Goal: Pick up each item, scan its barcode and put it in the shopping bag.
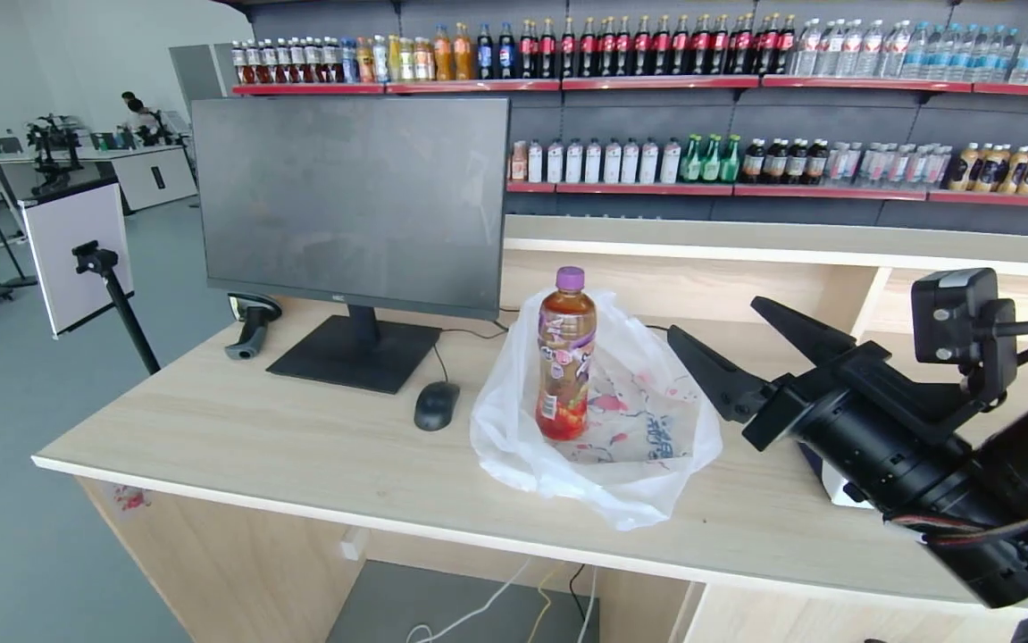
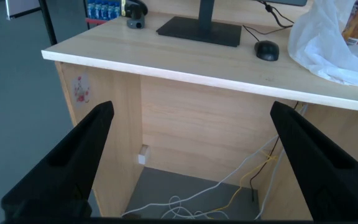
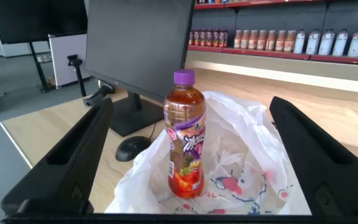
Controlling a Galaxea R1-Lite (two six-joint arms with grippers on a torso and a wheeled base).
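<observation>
Just ahead of my right fingers, spread wide, holding nothing, bottle upright inside shopping bag on desk, my left fingers wide apart, empty, desk edge above them.

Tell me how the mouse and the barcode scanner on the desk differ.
The scanner lies with its handle toward the front; the mouse lies low and flat. The scanner sits left of the monitor stand; the mouse lies right of it, beside the bag. Both are dark and rest on the desk.
</observation>
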